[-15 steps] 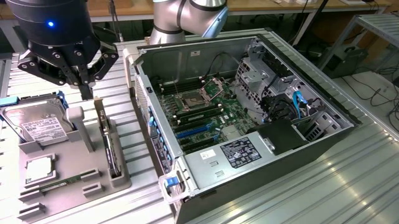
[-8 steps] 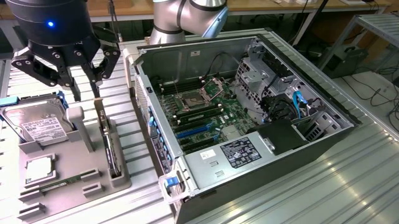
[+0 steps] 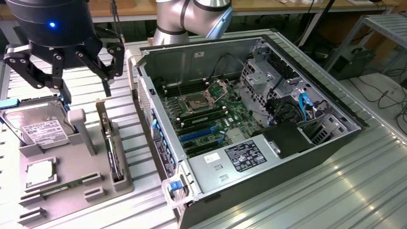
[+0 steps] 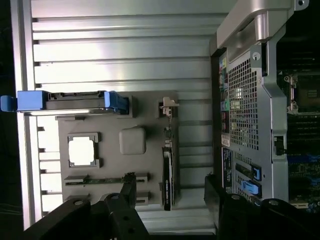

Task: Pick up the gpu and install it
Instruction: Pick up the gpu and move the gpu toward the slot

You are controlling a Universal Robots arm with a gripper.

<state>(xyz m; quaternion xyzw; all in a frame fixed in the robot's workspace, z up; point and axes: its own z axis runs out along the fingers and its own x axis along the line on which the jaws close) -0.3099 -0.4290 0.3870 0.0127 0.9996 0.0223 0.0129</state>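
Your tool (image 3: 83,81) hangs over the tray (image 3: 73,164), fingers spread wide and gripping nothing; the gpu (image 3: 113,153) stands on edge in a slot on the tray's case-side edge, probably so its top edge stays free to grip; the arm points the tool straight down, with the open case (image 3: 184,59) just beside the tray.

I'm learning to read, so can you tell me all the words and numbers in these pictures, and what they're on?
No text here can be read out.
White label on the boxy silver hard drive: printed lines, too small to read.
Black sticker on the silver power supply box: white print, too small to read.
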